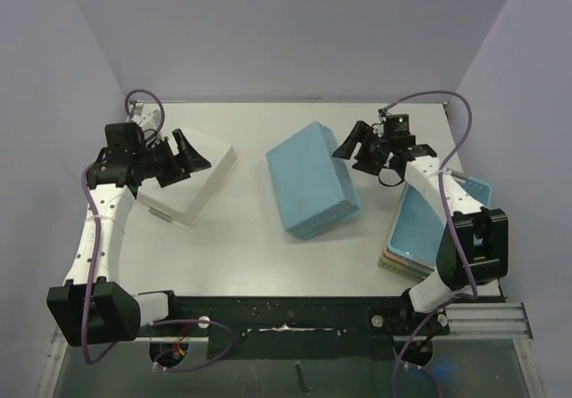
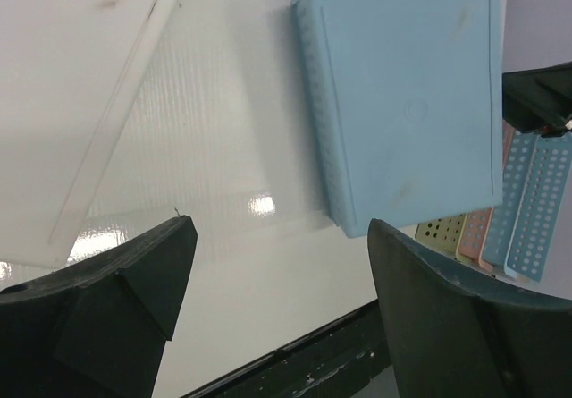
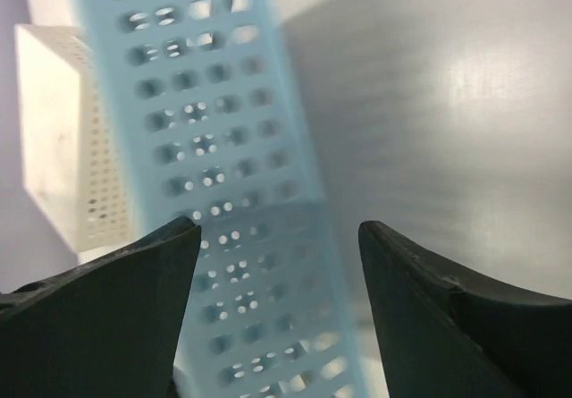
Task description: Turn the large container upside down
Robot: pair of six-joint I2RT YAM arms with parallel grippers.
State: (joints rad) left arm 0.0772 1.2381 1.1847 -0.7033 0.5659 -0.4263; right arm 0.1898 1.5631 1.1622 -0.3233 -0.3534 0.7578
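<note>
The large light-blue perforated container (image 1: 311, 179) lies mid-table with its flat base facing up. It also shows in the left wrist view (image 2: 411, 94), and its perforated wall (image 3: 223, 192) appears blurred in the right wrist view. My right gripper (image 1: 350, 148) is open and empty, just off the container's far right corner; in its own view (image 3: 277, 232) the wall shows between the spread jaws without being held. My left gripper (image 1: 183, 156) is open and empty over a white container (image 1: 192, 183) at the left, well away from the blue one; in its own view it (image 2: 281, 237) hangs over bare table.
The white perforated container (image 2: 80, 103) also lies base up, and shows in the right wrist view (image 3: 63, 165). A stack of smaller coloured baskets (image 1: 429, 228) sits at the table's right edge under the right arm, also seen in the left wrist view (image 2: 527, 210).
</note>
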